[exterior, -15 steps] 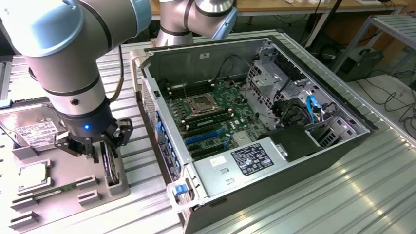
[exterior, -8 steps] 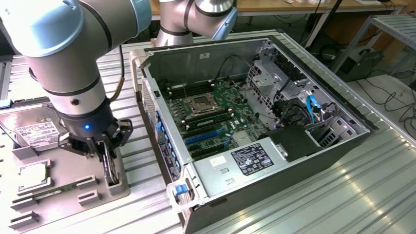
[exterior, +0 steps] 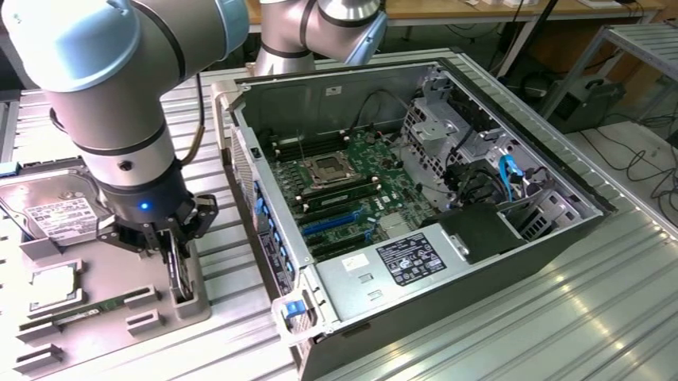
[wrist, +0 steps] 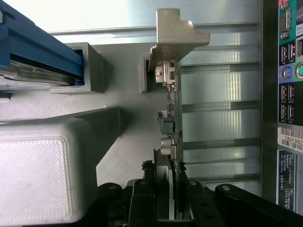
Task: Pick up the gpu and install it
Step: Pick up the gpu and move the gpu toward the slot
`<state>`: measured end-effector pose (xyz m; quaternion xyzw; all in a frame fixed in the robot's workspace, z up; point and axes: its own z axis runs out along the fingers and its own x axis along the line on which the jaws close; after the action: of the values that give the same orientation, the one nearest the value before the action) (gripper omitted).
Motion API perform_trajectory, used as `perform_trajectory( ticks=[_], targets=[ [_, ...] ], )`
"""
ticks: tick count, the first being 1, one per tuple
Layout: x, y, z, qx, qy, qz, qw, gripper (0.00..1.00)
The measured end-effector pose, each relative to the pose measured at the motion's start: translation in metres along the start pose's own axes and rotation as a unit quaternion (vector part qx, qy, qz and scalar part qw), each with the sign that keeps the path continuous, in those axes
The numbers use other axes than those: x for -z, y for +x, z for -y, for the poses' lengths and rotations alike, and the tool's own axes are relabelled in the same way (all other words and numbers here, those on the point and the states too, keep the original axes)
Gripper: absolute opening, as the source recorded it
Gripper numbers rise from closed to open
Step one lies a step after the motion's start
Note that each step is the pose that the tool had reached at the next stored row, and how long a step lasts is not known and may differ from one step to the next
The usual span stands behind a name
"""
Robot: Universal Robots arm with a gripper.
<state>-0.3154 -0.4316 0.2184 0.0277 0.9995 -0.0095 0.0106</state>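
Black gripper [exterior: 175, 252] straddles thin dark gpu card [wrist: 174, 101], upright in grey plastic holder [exterior: 148, 305] at 8 o'clock of open black computer case [exterior: 466, 317]; fingers clenched on it. Risk: pale metal bracket [wrist: 177, 33] snags holder slot, so card tilts.

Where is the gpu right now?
On the exterior view's left, the gpu stands on edge in a slot of the grey parts tray, right below the claw, between the hard drive and the open computer case.
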Motion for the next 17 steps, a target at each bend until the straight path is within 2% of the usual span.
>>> perform_trajectory(
  ticks=[13, 17],
  targets=[
    [0.0000, -0.0005, 0.0000, 0.000, 0.0000, 0.0001, 1.0000, 0.28],
    [0.0078, -0.0007, 0.0001, 0.000, -0.0001, 0.0001, 1.0000, 0.28]
  ],
)
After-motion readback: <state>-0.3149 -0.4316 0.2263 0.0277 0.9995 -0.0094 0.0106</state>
